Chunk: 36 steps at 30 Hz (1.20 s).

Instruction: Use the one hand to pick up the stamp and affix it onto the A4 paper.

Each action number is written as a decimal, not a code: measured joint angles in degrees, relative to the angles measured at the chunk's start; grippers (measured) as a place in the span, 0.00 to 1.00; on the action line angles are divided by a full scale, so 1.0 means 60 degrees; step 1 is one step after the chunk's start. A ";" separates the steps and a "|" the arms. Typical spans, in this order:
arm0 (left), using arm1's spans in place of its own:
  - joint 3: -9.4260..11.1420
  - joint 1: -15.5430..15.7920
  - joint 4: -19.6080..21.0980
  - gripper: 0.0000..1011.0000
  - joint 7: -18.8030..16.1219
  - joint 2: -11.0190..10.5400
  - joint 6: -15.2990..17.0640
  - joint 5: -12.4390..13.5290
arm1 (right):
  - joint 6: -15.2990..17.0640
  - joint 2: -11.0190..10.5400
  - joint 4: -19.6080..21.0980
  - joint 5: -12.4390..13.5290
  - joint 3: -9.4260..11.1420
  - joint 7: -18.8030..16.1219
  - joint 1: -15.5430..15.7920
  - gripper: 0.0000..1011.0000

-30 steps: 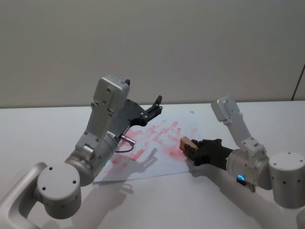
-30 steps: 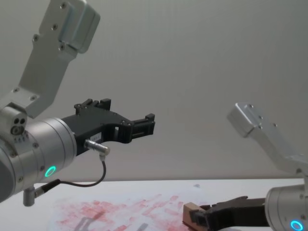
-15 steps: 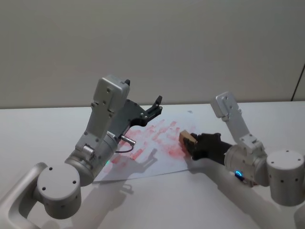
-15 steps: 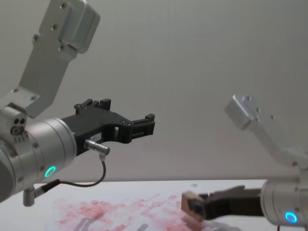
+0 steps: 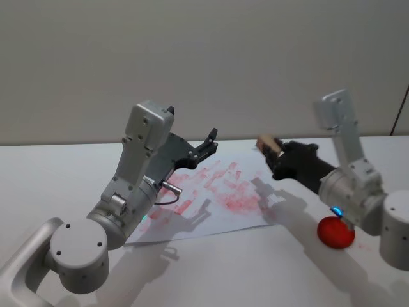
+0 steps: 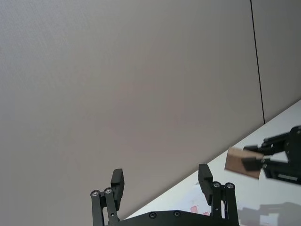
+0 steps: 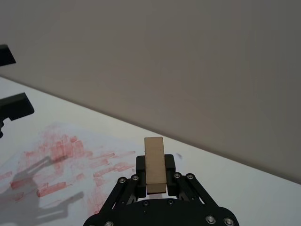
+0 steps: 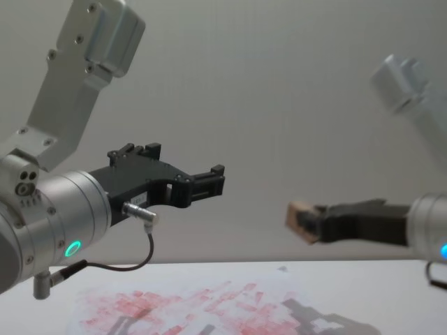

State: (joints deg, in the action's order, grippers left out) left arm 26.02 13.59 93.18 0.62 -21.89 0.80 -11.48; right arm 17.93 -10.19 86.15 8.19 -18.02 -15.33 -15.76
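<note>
Wooden stamp (image 5: 268,142) between right gripper (image 5: 275,152) jaws — head view: red disc (image 5: 336,233).

left gripper (image 6: 161,173) jaws apart, stamp (image 6: 243,163) aloft

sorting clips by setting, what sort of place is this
Probably a robot test bench or lab: a white table against a plain wall, the A4 paper covered in red prints, the right gripper holding the stamp aloft, the left gripper open nearby.
</note>
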 joint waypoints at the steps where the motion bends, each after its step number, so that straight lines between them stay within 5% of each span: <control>1: 0.0000 0.0000 0.0000 0.99 0.0000 0.0000 0.0000 0.0000 | -0.0005 -0.0041 0.0118 0.0058 0.0028 0.0089 0.0057 0.21; 18: 0.0000 0.0001 0.0000 0.99 0.0000 0.0000 0.0000 0.0000 | 0.0667 -0.1447 0.2849 0.1774 0.0835 0.1859 0.2268 0.21; 36: 0.0000 0.0000 0.0000 0.99 0.0000 0.0000 0.0000 0.0000 | 0.1446 -0.2415 0.3659 0.2781 0.1304 0.2271 0.3712 0.21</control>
State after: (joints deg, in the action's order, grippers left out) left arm 26.02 13.59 93.17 0.63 -21.89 0.80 -11.48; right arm 26.60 -24.68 108.10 24.88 -10.20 -1.70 6.51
